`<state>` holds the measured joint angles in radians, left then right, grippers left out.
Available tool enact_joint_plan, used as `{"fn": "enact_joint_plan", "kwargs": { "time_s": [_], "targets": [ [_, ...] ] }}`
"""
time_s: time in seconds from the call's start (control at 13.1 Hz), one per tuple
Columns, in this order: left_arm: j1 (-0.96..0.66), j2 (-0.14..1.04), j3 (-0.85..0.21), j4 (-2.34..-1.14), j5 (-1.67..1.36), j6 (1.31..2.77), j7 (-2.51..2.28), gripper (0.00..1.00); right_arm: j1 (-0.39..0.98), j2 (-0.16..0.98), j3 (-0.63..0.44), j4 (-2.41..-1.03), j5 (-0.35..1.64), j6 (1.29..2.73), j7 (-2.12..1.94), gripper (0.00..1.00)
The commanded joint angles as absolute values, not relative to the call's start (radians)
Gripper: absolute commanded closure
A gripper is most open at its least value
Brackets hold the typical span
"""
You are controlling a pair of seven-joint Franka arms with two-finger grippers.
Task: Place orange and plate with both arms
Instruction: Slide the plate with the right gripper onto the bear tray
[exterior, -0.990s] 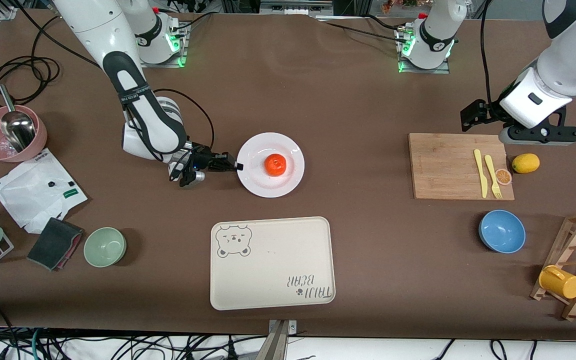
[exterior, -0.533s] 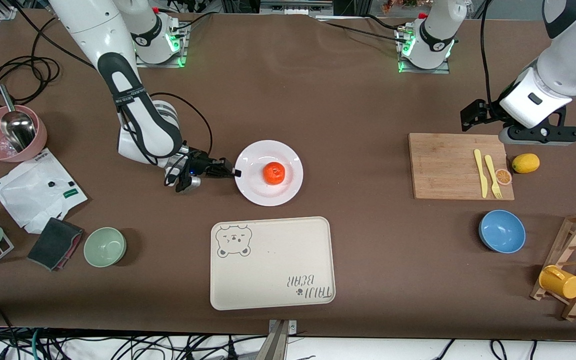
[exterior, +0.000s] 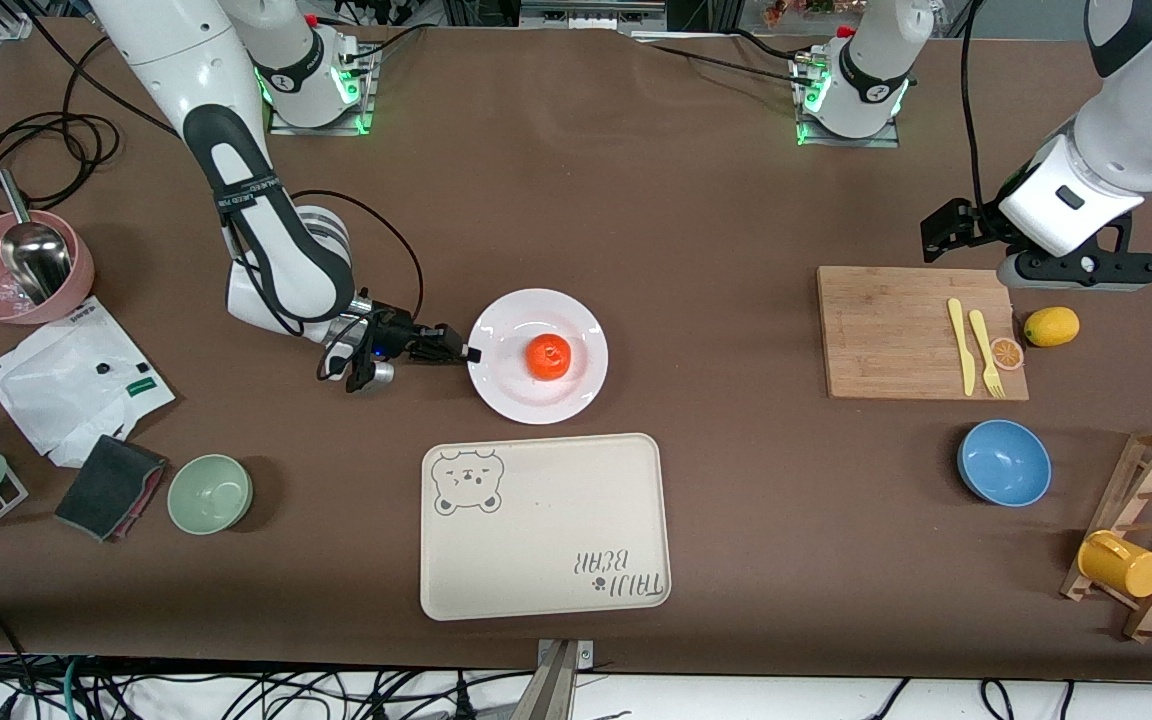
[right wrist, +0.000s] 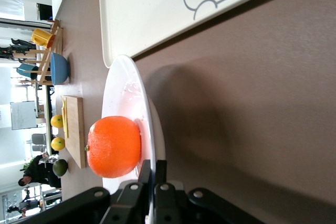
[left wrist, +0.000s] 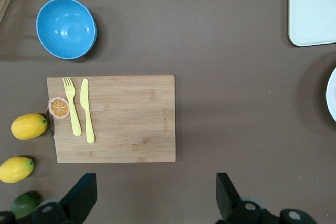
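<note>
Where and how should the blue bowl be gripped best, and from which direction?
Judging from its pose, grip the round blue bowl by its rim, coming straight down from above: it stands upright with its mouth open, so one finger could go inside the wall and one outside. The left claw hangs open over the wooden cutting board, beside it.

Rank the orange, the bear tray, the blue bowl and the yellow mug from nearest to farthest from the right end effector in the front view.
From the right end effector, shut on the plate rim:
1. Orange, on the plate.
2. Bear tray, nearer the camera than the plate.
3. Blue bowl, toward the left arm's end.
4. Yellow mug, on the wooden rack.
</note>
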<state>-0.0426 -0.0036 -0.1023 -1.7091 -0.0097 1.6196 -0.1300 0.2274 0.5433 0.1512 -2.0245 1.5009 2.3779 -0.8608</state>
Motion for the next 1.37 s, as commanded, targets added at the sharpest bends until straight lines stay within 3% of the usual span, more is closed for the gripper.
{"fn": "enact_joint_plan", "kwargs": {
  "time_s": [0.0,0.38,0.61,1.29],
  "targets": [
    [-0.043,0.011,-0.103,-1.677,0.009,1.595,-0.124,0.00,0.216,0.538,0.153,-1.980,1.516,2.342,-0.822,1.00],
    [-0.044,0.011,-0.103,-1.677,0.009,1.595,-0.124,0.00,0.086,0.552,0.150,-1.879,1.461,2.177,-0.787,1.00],
    [-0.044,0.011,-0.103,-1.677,0.009,1.595,-0.124,0.00,0.031,0.619,0.150,-1.736,1.367,2.131,-0.720,1.00],
    [-0.044,0.011,-0.103,-1.675,0.009,1.595,-0.124,0.00,0.034,0.837,0.150,-1.465,1.365,2.132,-0.644,1.00]
  ]
}}
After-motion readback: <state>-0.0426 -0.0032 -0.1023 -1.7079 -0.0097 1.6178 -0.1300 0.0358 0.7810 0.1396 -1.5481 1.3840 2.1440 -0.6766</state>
